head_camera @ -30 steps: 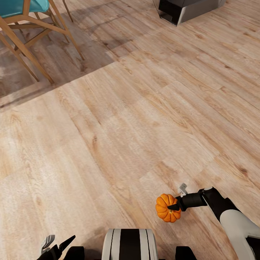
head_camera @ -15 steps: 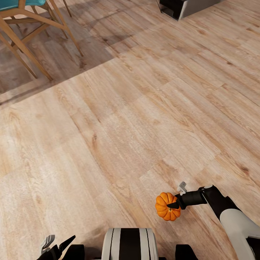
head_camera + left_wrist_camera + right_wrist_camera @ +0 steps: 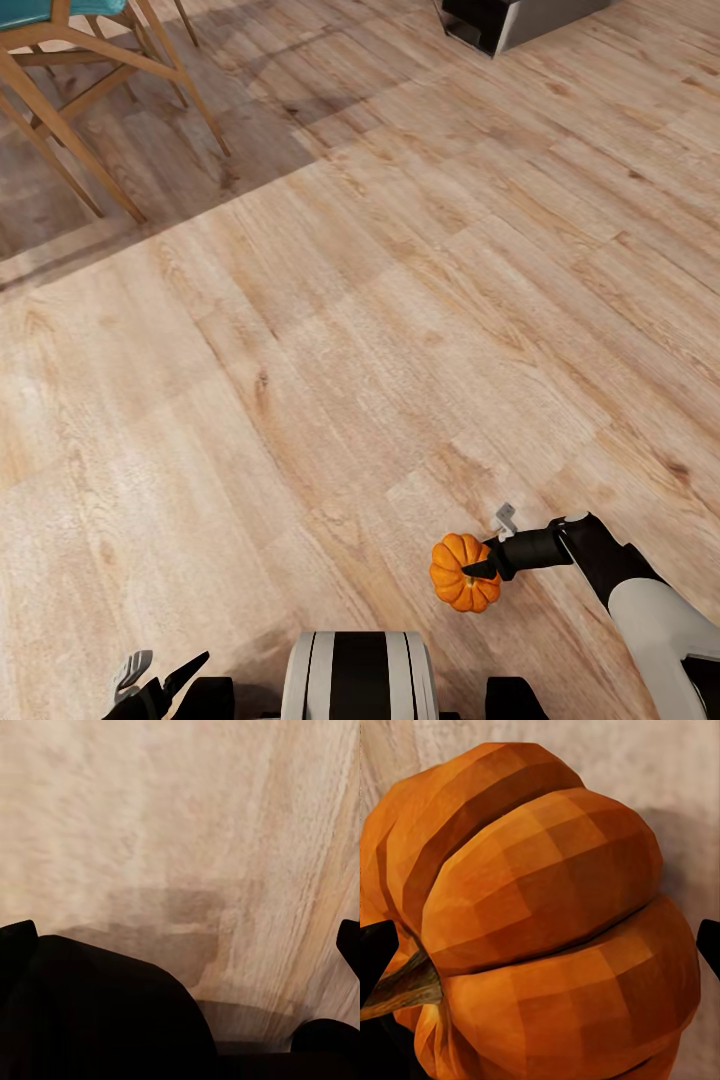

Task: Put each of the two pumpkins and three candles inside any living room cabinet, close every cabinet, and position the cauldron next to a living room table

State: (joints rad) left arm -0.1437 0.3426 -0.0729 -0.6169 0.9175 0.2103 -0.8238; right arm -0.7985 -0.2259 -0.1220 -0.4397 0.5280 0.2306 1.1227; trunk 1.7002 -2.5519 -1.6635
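Pumpkin [image 3: 462, 573] sits clamped in the right gripper [image 3: 478, 570], above floor [image 3: 330, 330].

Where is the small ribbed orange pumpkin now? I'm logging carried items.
Head view, lower right: the small ribbed orange pumpkin is gripped by the right gripper above the wood floor.

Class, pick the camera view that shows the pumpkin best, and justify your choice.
The right wrist view: the pumpkin appears close up, with its orange ribs and dark stem clear. The head view shows it small and whole, held above the wooden floor by the right gripper. The left wrist view looks at floor.
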